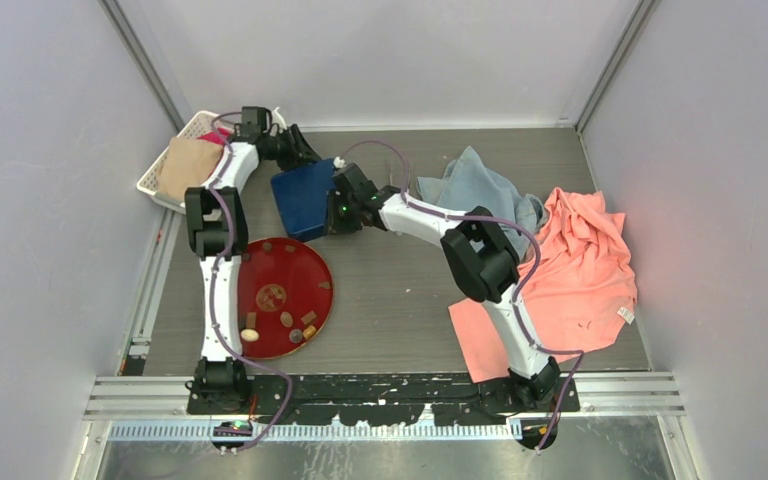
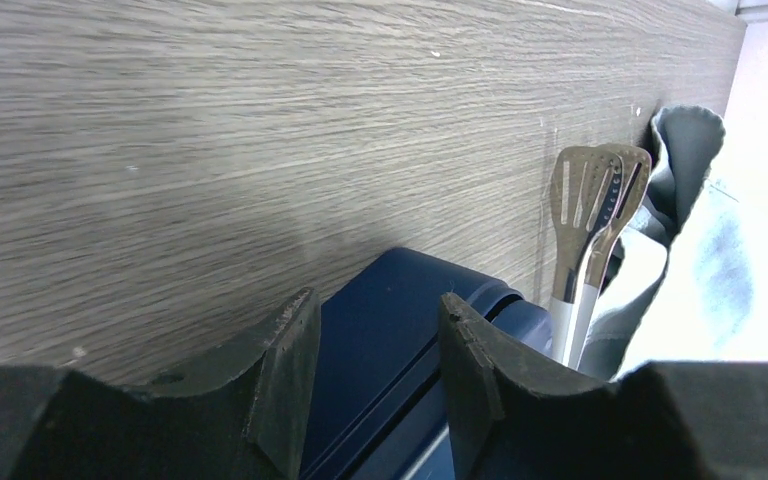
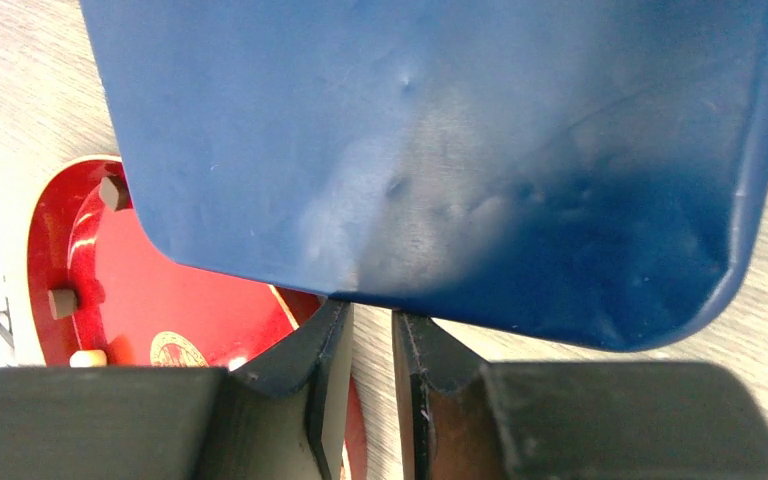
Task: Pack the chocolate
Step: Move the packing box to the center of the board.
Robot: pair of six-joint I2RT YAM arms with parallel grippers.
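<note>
Several chocolate pieces (image 1: 287,318) lie on the round red plate (image 1: 305,270) at the near left. Three of the pieces (image 3: 61,302) show in the right wrist view on the plate (image 3: 160,300). A dark blue box (image 1: 303,197) sits behind the plate. My left gripper (image 1: 300,152) is at its far corner, jaws apart, with the box (image 2: 390,340) seen between them and no clear contact. My right gripper (image 1: 334,212) is at the box's right near edge. Its jaws are nearly closed, tips at the box's rim (image 3: 440,150). Metal tongs (image 2: 590,220) lie to the right of the box.
A white basket (image 1: 160,172) with a tan cloth (image 1: 188,165) stands at the back left. A grey-blue cloth (image 1: 480,185) and an orange cloth (image 1: 585,260) lie at the right, with a coral sheet (image 1: 475,335) near the right arm's base. Walls enclose the table.
</note>
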